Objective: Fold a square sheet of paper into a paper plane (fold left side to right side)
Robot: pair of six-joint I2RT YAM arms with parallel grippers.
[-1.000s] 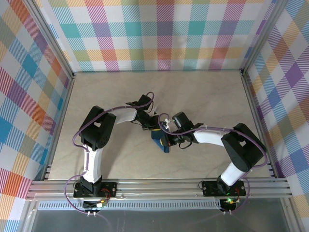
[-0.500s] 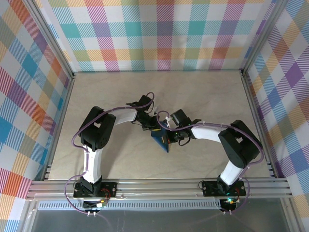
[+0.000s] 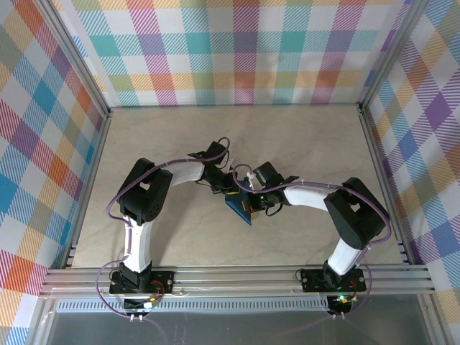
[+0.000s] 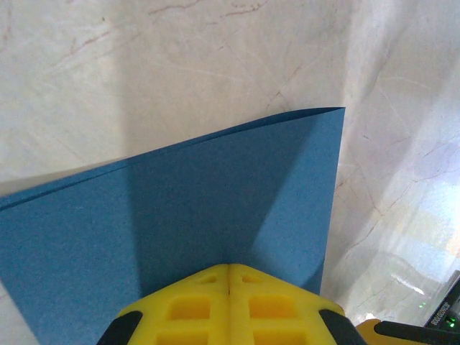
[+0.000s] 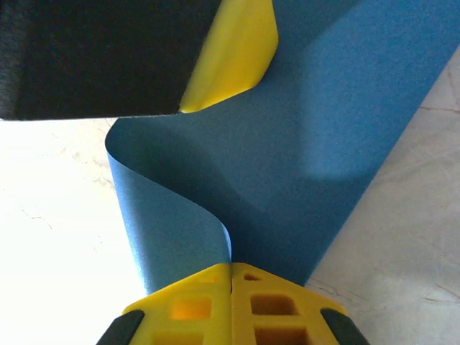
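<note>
While both arms are meeting near the middle of the counter [image 3: 302,136] in the overhead view, the left end effector [image 3: 227,188] is pressing down on the square sheet of paper [image 3: 239,210] and the right end effector is pinching it, likely readying one side to travel across. Plaid walls [image 3: 237,50] are enclosing the pale marbled surface.

From the left wrist, closed yellow fingers [image 4: 194,305] are pressing down on the sheet, apparently anchoring it.

From the right wrist, shut fingers [image 5: 277,309] are gripping a curling edge, bowing the paper upward.
</note>
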